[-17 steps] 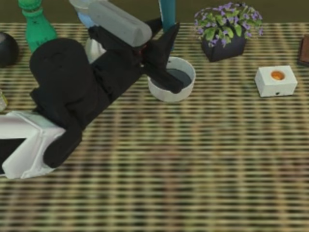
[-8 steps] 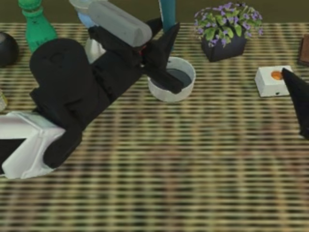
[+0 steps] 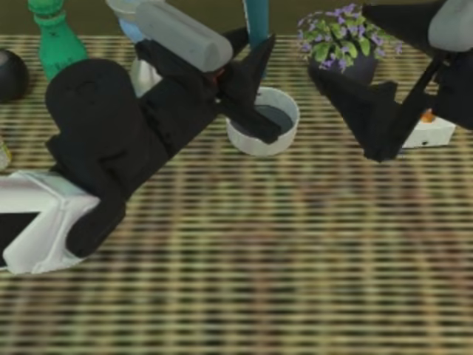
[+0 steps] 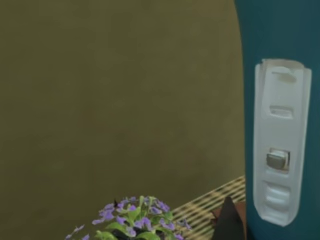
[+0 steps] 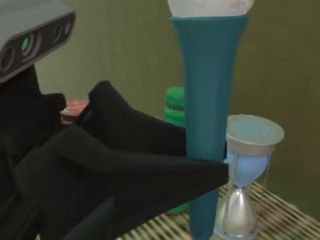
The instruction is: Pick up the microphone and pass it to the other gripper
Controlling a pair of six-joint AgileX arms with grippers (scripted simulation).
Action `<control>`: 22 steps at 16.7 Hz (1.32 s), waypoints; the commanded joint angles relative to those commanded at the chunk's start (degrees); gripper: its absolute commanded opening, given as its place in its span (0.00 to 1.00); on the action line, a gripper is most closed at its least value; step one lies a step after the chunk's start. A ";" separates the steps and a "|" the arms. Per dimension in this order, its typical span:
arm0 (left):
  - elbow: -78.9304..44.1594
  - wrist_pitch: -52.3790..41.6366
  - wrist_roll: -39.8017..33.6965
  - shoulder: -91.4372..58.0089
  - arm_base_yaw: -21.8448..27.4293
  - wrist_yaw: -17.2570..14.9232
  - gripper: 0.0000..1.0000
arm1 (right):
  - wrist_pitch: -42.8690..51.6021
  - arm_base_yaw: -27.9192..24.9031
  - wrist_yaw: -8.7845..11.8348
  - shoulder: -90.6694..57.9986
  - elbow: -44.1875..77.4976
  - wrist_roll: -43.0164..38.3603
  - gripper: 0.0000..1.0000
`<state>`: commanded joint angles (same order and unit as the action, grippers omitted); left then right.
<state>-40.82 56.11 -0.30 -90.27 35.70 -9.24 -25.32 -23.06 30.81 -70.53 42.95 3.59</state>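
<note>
The microphone [image 3: 256, 18] stands upright at the back of the table, its teal handle [image 5: 206, 100] rising to a whitish head [image 5: 210, 6]. Its white switch strip [image 4: 280, 140] shows at the right of the left wrist view. My left gripper [image 3: 255, 53] is shut on the lower handle, one black finger [image 5: 165, 175] crossing in front of it. My right gripper [image 3: 336, 41] hangs open to the microphone's right, over the potted plant, apart from the handle. Its lower finger [image 3: 369, 115] points toward the microphone.
A white bowl [image 3: 284, 111] lies under the left gripper. An hourglass [image 5: 245, 175] stands just behind the microphone, with a green bottle [image 3: 55, 41] and a small red bottle [image 5: 75, 110] farther left. A potted plant [image 3: 325, 44] and a white box [image 3: 436, 133] sit at the right.
My right arm has swept in from the right edge toward the back centre, fingers open and facing the microphone. The left arm and the microphone have stayed still.
</note>
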 joint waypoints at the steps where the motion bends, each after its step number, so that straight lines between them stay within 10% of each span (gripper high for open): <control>1: 0.00 0.00 0.00 0.00 0.00 0.00 0.00 | -0.69 -0.56 0.74 -1.52 1.12 0.13 1.00; 9: 0.00 0.00 0.00 0.00 0.00 0.00 0.00 | -1.39 -1.33 0.87 -3.43 2.74 0.20 1.00; 17: 0.00 0.00 0.00 0.00 0.00 0.00 0.00 | -4.35 -8.90 -6.82 -21.59 17.71 -0.05 1.00; 22: 0.00 0.00 0.00 0.00 0.00 0.00 0.00 | -4.59 -9.69 -7.61 -23.00 19.09 -0.09 1.00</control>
<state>-40.82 56.11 -0.30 -90.27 35.70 -9.24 -29.90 -32.74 23.20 -93.53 62.04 3.51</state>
